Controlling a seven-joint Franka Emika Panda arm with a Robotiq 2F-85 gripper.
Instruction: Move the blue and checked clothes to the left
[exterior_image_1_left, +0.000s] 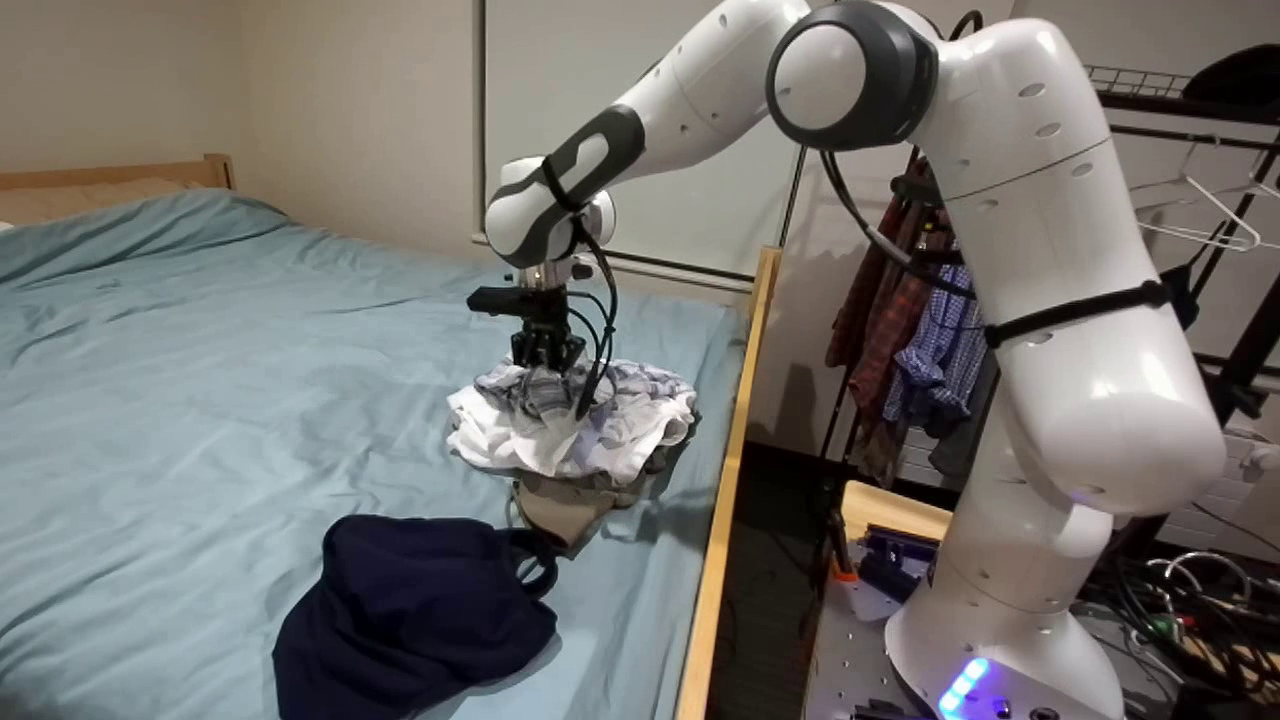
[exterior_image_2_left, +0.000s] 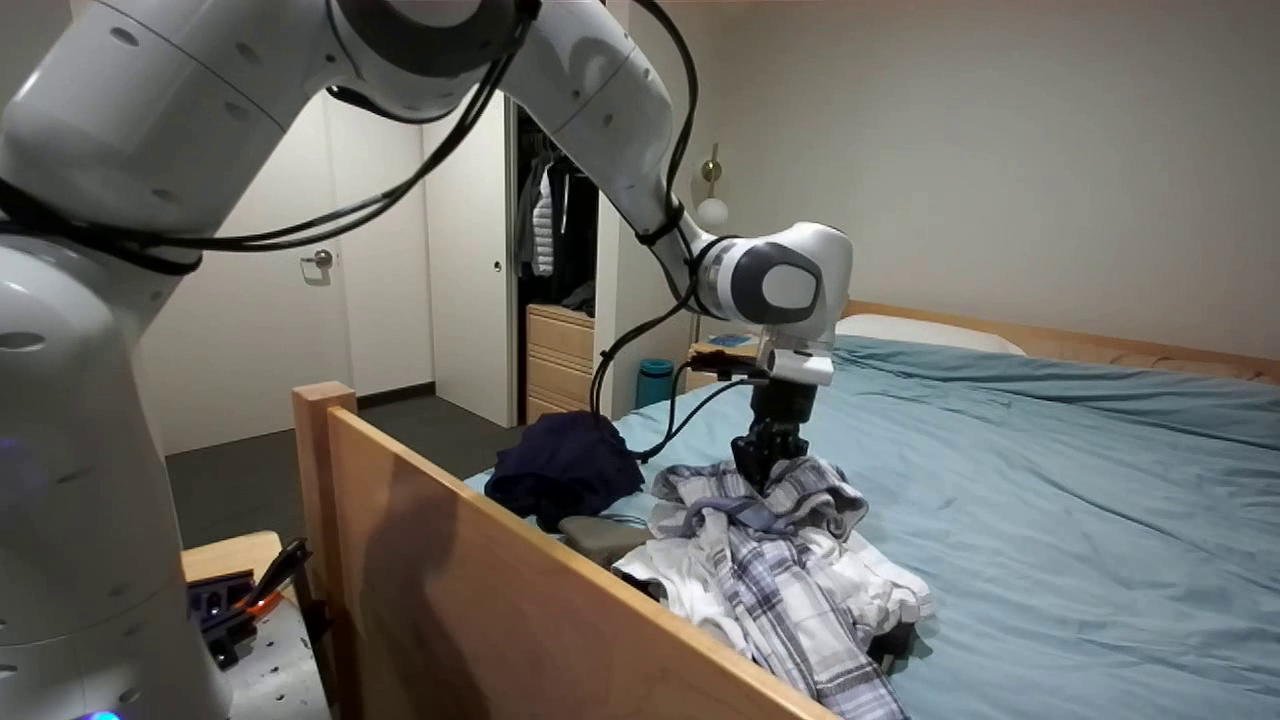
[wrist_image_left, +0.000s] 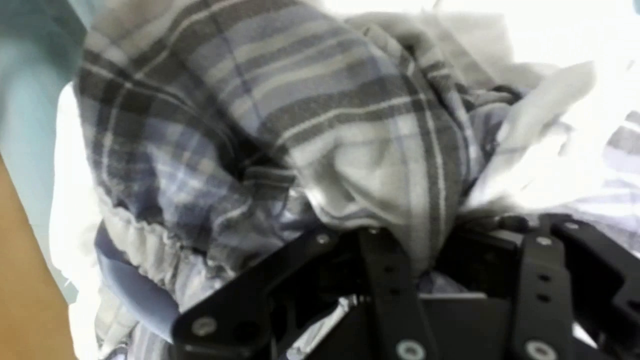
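Navy garment (exterior_image_1_left: 415, 620) at left, checked garment (exterior_image_2_left: 775, 575) in the pincer (exterior_image_1_left: 547, 362)

The pincer points down into the top of the checked garment, its fingers (wrist_image_left: 392, 280) pressed together on a fold; in the wrist view that fold runs down between them, and the tips are partly hidden by cloth. The checked garment sits rumpled on the blue sheet (exterior_image_1_left: 250, 380), over a white cloth (exterior_image_2_left: 880, 585), close to the wooden bed board (exterior_image_2_left: 540, 630). In both exterior views the navy garment lies crumpled to the left of the checked garment, apart from it. In an exterior view a taupe piece (exterior_image_1_left: 565, 505) shows between the two, its far edge under the white cloth, with the loop (exterior_image_1_left: 548, 565) of the navy garment just beside it. There the white arm (exterior_image_1_left: 1050, 200) reaches in from the right, where shirts (exterior_image_1_left: 925, 350) hang past the bed board.
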